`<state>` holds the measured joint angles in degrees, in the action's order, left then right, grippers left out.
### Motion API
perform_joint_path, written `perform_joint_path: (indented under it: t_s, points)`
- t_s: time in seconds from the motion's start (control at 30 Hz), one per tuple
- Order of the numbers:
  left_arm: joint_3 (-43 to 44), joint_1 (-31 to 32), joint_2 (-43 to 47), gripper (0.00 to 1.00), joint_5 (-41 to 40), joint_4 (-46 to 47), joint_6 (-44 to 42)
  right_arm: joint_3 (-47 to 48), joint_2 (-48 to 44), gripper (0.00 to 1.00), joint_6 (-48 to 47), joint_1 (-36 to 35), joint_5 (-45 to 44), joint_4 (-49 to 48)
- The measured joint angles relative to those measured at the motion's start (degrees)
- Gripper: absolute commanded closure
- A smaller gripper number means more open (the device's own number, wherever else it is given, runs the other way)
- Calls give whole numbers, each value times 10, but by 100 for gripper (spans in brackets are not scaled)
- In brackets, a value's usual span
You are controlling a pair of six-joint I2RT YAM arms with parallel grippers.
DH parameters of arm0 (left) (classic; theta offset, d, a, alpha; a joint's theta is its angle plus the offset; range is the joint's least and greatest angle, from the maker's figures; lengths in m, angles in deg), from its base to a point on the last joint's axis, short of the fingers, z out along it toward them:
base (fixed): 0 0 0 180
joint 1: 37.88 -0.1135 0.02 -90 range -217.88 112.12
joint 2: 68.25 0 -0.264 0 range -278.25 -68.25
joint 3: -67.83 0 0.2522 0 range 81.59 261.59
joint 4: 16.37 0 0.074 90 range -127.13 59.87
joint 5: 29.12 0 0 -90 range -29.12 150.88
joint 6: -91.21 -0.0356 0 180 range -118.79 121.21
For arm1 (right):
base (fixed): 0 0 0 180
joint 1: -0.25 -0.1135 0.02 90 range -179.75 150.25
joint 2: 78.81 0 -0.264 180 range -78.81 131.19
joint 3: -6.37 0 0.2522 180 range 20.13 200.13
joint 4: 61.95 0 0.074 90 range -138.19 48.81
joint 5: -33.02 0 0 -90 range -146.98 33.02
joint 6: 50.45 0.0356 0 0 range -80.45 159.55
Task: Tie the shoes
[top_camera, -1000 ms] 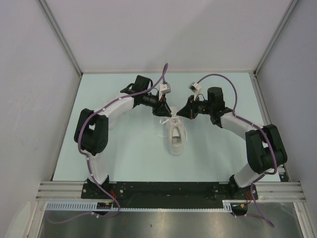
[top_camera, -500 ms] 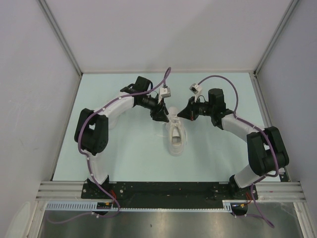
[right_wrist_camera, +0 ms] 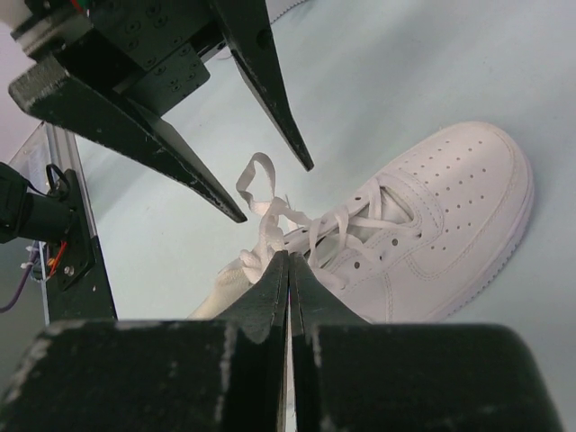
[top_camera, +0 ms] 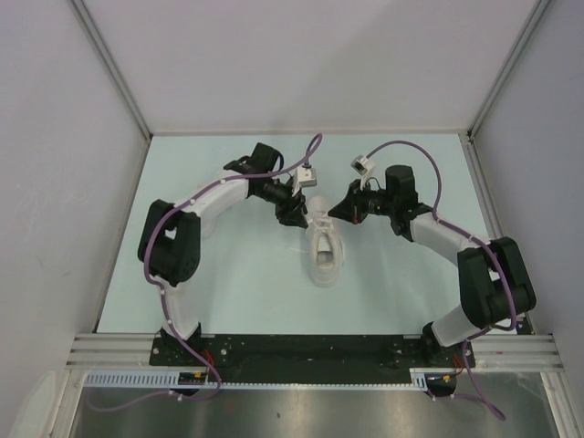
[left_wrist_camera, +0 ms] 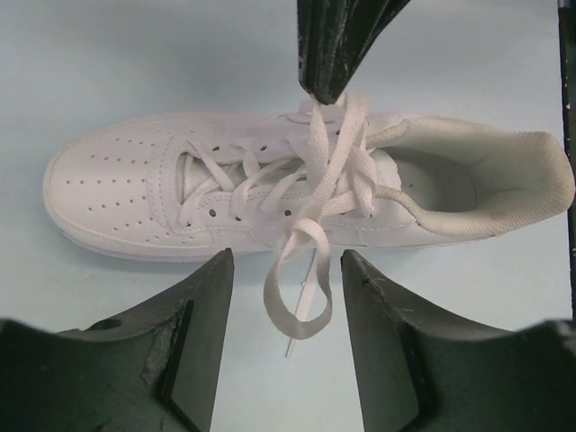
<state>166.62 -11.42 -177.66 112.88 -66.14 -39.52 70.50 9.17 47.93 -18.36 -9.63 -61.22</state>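
One white shoe [top_camera: 324, 251] lies on the pale blue table [top_camera: 228, 274] at the middle of the top view, with its toe toward the top of the frame and its heel toward the bottom; the two grippers meet over its toe half. The left gripper [top_camera: 297, 214] reaches in from the upper left and the right gripper [top_camera: 336, 213] from the upper right; they stand close together, one on each side of the laces [top_camera: 319, 220].

In the left wrist view the shoe [left_wrist_camera: 117, 193] lies across the frame, toe at the left and open collar at the right; the left gripper [left_wrist_camera: 286, 261] is spread wide, with one dark finger at the lower left and one at the lower right. A loose loop [left_wrist_camera: 301, 326] of the laces [left_wrist_camera: 315, 171] hangs over the lower side of the shoe and stands in the air in the gap between those fingers, touching neither. The right gripper [left_wrist_camera: 328, 93] comes down from the top centre with its tip in the crossed laces.

In the right wrist view the right gripper [right_wrist_camera: 288, 261] sits at the bottom centre with its fingers pressed flat together and its tip against the laces [right_wrist_camera: 333, 225]; whether a strand is pinched there cannot be told. The shoe [right_wrist_camera: 459, 198] fills the right of the frame, toe to the right; the left gripper [right_wrist_camera: 273, 191] reaches in from the upper left, fingers apart, with the loop [right_wrist_camera: 256, 180] rising between their tips.
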Motion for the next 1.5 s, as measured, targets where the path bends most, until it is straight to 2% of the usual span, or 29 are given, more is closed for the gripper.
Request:
perform_joint_path:
  t_s: [0.13,0.27,0.4,0.9,1.2,1.5]
  points:
    - [-1,11,0,57,-10,-13,-16,-2,-5,100,2,1,-3,0]
    - [-1,18,0,85,-17,-26,-29,-6,-12,100,5,4,-6,0]
    - [-2,19,0,100,-24,-41,-40,-9,-24,100,5,9,-11,9]
    - [-43,19,42,100,-40,-83,-62,-54,-86,100,-25,35,-46,59]
    - [-83,19,90,100,-61,-83,-63,-80,-126,100,-51,69,-74,86]
    - [-85,14,100,100,-83,-79,-61,-100,-137,100,-76,83,-111,91]
